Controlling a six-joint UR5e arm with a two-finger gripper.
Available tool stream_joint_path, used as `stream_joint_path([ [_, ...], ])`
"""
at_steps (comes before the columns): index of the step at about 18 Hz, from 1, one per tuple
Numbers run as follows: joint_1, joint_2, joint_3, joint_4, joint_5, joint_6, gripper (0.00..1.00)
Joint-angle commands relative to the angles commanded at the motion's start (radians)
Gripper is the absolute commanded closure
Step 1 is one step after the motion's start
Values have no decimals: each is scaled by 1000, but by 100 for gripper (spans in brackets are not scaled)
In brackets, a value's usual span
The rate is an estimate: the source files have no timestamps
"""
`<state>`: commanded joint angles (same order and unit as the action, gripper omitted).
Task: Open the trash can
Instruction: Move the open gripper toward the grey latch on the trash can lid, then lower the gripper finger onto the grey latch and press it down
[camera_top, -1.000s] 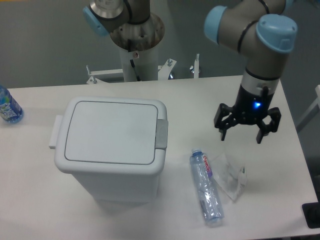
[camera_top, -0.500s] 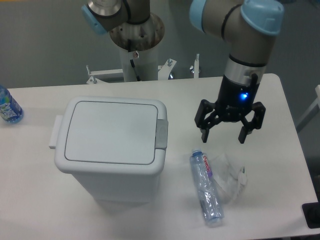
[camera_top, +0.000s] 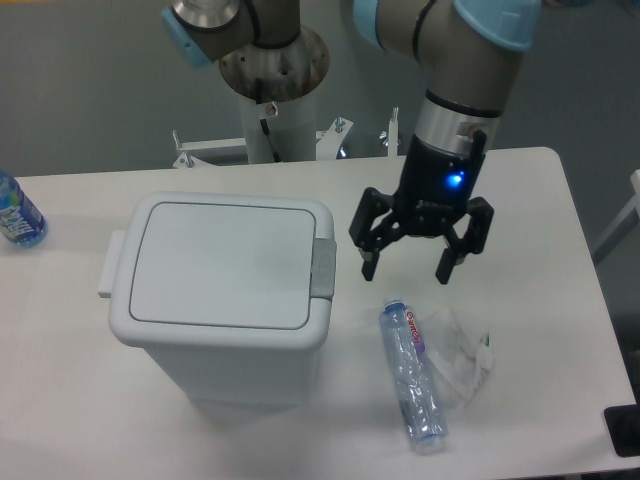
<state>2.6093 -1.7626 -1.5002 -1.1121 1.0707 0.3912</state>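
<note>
The trash can (camera_top: 220, 295) is a light-grey rectangular bin standing at the left-middle of the white table. Its flat lid (camera_top: 222, 263) is closed. A darker grey push-button tab (camera_top: 324, 268) sits on its right rim. My gripper (camera_top: 405, 271) hangs open and empty above the table, just right of the tab and apart from it, fingers pointing down.
A clear plastic bottle (camera_top: 411, 373) lies on the table below the gripper, with a crumpled clear wrapper (camera_top: 460, 349) beside it. A blue-labelled bottle (camera_top: 15, 213) stands at the left table edge. The arm's base column (camera_top: 272, 90) stands behind the bin.
My gripper has moved steadily left, from over the right side of the table toward the bin's right rim. It stays open. The bin and bottles have not moved.
</note>
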Motion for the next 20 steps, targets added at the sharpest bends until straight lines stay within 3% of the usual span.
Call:
stream_joint_path([
  [20,-35,0,-20,6,11,-2,0],
])
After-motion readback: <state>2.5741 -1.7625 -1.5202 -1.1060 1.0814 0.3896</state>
